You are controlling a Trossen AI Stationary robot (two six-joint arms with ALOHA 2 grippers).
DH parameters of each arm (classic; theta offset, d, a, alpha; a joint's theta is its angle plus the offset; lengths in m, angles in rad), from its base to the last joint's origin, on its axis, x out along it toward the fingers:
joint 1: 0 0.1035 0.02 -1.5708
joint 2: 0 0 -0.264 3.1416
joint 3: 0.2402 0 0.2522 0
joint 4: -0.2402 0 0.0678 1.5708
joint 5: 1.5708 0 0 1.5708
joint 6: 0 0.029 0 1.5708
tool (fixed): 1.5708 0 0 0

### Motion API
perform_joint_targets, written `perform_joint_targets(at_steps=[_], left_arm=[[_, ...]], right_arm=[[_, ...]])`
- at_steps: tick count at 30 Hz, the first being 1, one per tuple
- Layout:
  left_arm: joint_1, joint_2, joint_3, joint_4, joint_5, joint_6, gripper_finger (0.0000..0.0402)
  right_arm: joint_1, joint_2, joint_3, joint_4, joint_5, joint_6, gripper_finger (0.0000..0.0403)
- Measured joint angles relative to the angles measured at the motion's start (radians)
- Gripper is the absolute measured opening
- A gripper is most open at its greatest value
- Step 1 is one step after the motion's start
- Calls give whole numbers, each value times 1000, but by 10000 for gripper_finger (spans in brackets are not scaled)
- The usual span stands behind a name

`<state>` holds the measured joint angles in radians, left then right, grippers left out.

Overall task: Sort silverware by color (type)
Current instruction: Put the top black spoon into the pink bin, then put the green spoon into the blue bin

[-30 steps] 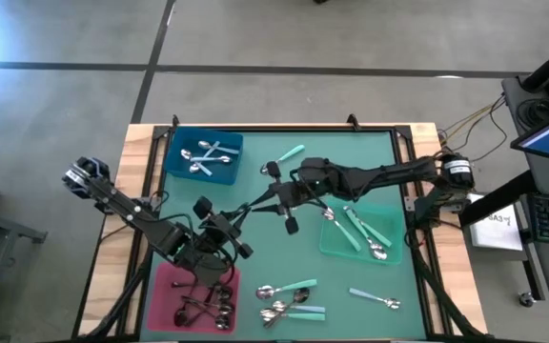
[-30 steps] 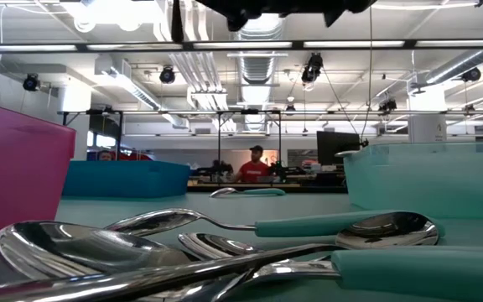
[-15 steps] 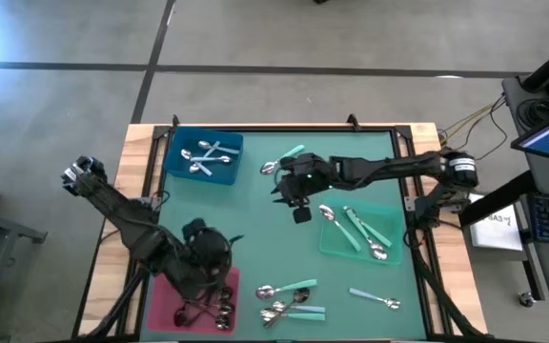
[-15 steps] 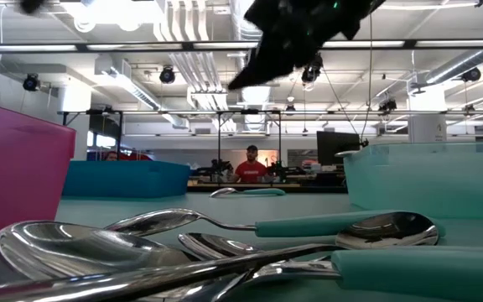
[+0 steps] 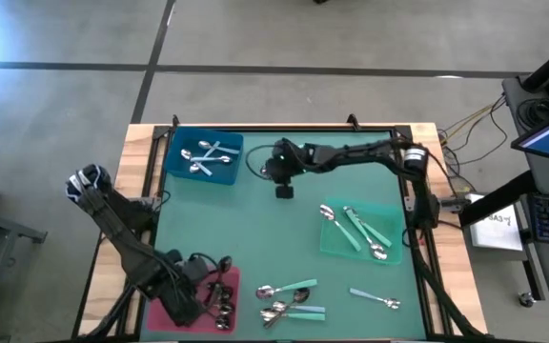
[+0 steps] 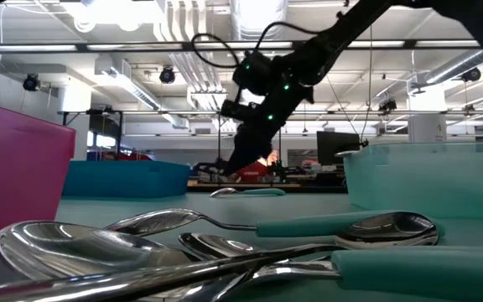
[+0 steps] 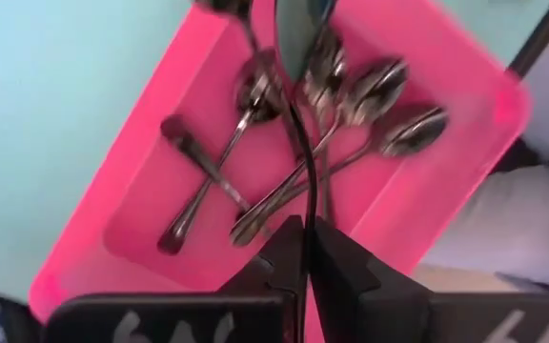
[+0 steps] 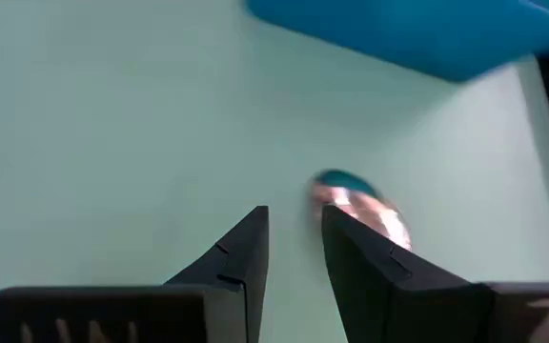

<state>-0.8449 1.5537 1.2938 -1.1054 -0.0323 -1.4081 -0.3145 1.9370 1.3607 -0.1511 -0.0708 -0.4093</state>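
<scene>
Spoons in the pink tray (image 5: 165, 284) at the mat's near left corner overlap in a dark heap, so their number is hard to make out from above; the left wrist view shows about five metal bowls there. The left gripper (image 7: 305, 250) hangs over this tray with its fingers pressed together on the thin handle of a black-handled spoon (image 7: 298, 57), whose bowl is cut off at the picture's edge. Toward the far left corner, the blue tray (image 5: 203, 154) carries roughly three blue-handled spoons (image 5: 205, 156), crossed over one another. Near the middle of the far edge, the right gripper (image 5: 276, 172) is lowered to the green mat (image 5: 255, 229), its fingers a little apart with nothing between them; a mint-handled spoon (image 8: 362, 208) lies just beside the fingertips, blurred in the right wrist view and hidden under the arm from above. Along the near edge, a loose pile (image 5: 289, 300) holds about four or five spoons, tangled too tightly to count surely. By the right edge, the green tray (image 5: 327, 243) contains about three mint-handled spoons, and a single spoon (image 5: 375, 300) lies alone near the near right corner.
</scene>
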Motion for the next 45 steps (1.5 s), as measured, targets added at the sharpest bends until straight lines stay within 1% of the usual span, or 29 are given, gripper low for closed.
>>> perform_joint_targets(at_steps=[3, 5, 9, 13, 16, 20, 25, 30, 38, 42, 45], left_arm=[[-11, 17, 0, -18, 24, 3, 0], [-15, 24, 0, -13, 27, 9, 0], [-16, 35, 0, -15, 27, 10, 0], [-16, 37, 0, -14, 26, 11, 3], [-16, 37, 0, -13, 26, 15, 16], [-15, 37, 0, -11, 26, 39, 37], [-15, 37, 0, -10, 25, 83, 68], [-15, 37, 0, -11, 19, 105, 87], [-15, 36, 0, -19, 15, 116, 94], [-15, 36, 0, -20, 14, 117, 94], [-15, 36, 0, -20, 14, 117, 94]], right_arm=[[-33, 50, 79, -52, 1, 51, 100], [-49, 82, 136, -114, 4, 55, 106], [-64, 143, 220, -224, 56, 18, 109], [-70, 181, 278, -290, 69, -25, 109], [-72, 205, 303, -318, 74, -65, 109], [-72, 216, 324, -335, 79, -99, 109], [-73, 209, 346, -357, 131, -124, 109], [-87, 190, 355, -358, 163, -141, 109], [-110, 193, 353, -365, 166, -158, 109], [-117, 193, 352, -376, 124, -186, 109], [-118, 193, 352, -378, 115, -198, 109]])
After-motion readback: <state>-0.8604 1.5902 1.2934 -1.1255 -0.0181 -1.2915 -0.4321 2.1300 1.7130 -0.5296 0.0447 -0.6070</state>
